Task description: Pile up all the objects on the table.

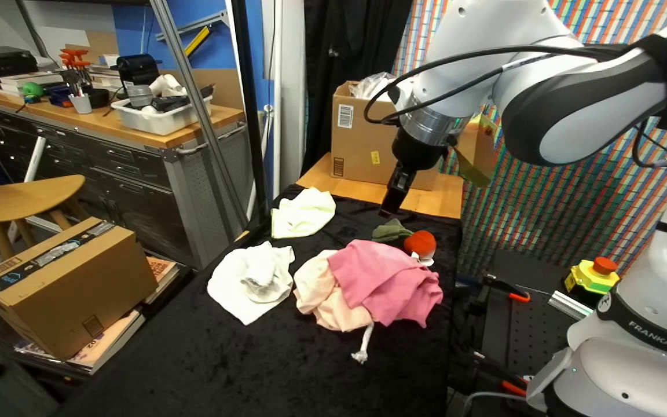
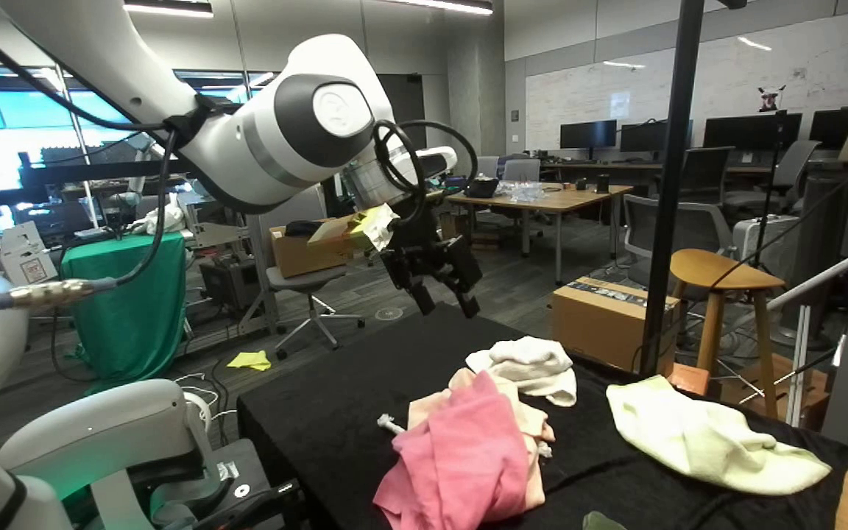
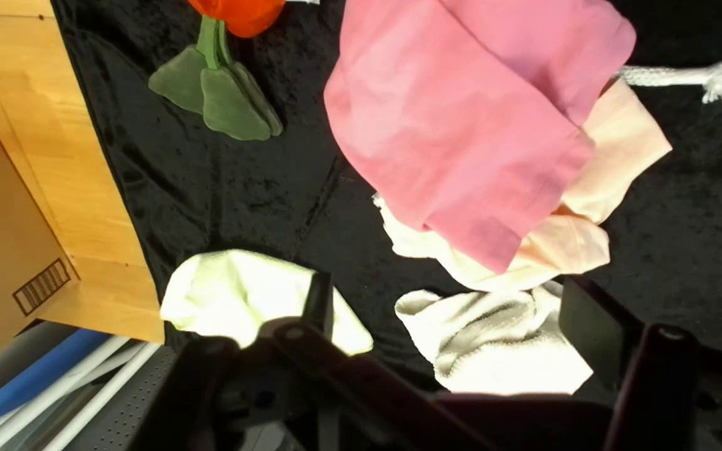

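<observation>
See the Robotiq gripper [image 2: 447, 305] spread, pinching nothing. In an exterior view, find white terry cloth [image 1: 251, 282] at nine o'clock from the pink cloth [image 1: 383, 281], pale yellow cloth [image 1: 303, 214] at half past ten. Likely light, limp: pinch raised folds.
</observation>
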`<state>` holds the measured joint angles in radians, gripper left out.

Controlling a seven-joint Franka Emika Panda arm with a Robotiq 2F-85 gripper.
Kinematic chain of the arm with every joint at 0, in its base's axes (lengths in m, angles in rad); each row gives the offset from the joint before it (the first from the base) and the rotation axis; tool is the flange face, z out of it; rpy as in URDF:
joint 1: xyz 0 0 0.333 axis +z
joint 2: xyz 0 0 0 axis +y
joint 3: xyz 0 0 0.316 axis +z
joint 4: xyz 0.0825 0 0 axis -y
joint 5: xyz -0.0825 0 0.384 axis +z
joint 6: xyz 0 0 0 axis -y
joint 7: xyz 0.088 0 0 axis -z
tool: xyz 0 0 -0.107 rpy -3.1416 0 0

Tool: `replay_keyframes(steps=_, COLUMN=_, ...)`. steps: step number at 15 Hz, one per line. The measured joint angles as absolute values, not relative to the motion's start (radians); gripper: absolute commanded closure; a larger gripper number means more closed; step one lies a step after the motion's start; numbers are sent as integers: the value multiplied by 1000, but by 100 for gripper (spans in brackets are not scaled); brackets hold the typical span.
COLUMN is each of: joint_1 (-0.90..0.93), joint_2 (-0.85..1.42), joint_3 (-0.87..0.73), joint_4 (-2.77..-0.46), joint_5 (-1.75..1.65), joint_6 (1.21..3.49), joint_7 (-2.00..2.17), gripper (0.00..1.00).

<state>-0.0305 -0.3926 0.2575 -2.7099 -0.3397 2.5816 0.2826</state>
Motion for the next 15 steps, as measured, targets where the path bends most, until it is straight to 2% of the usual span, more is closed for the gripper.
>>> replay_keyframes(steps=9, joint_1=51, joint_2=-85, joint_3=295, joint_4=-2305, joint_5=-349, joint_6=2480, joint_7=235, gripper=0)
replay_keyframes(steps=15, joint_1=122, joint_2=178, joint_3=245, joint_4=-1993, joint_5=-349, joint_6=2359, joint_7=140, gripper=0)
